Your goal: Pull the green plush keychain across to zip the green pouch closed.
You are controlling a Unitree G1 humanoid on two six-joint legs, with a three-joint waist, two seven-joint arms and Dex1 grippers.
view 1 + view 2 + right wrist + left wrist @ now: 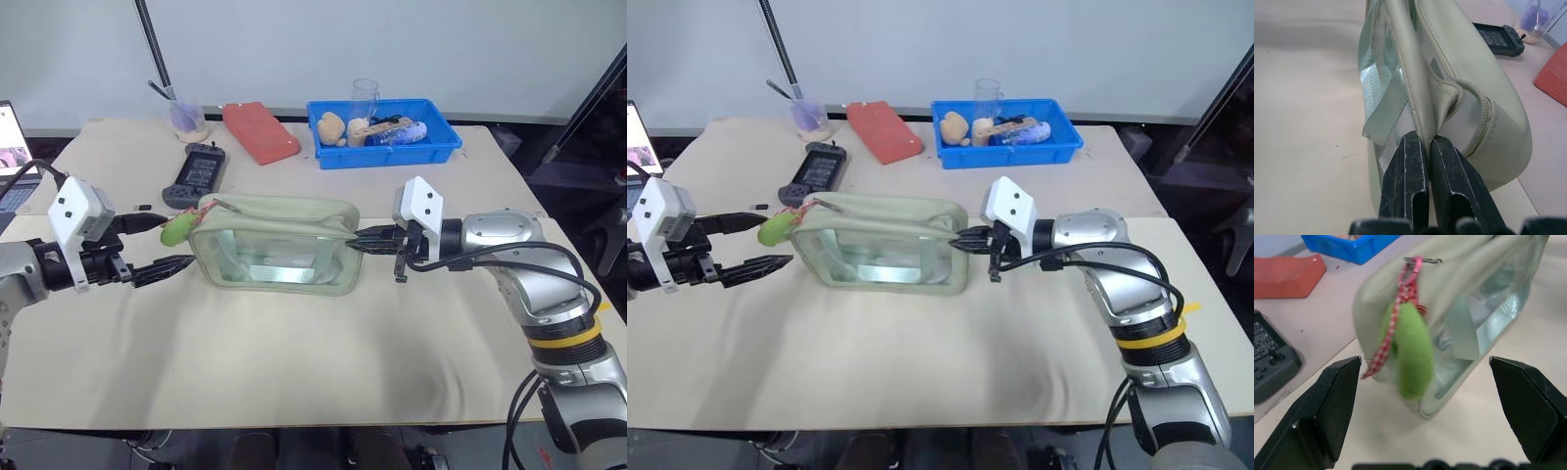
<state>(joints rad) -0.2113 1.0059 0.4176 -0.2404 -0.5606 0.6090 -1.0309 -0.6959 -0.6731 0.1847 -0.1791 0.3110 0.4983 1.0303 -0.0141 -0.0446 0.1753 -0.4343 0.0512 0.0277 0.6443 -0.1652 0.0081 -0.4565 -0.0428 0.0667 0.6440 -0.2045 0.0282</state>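
Right gripper (1422, 147) pinching green pouch (279, 245) end, left gripper (162, 245) spread wide beside green plush keychain (176, 229), blue bin (382, 144) holding toys

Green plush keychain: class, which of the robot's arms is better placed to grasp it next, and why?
Left. The open left gripper faces the green plush keychain, while the right gripper is shut on the green pouch at its opposite end.

Silver arms (509, 240) — black cables, yellow band.
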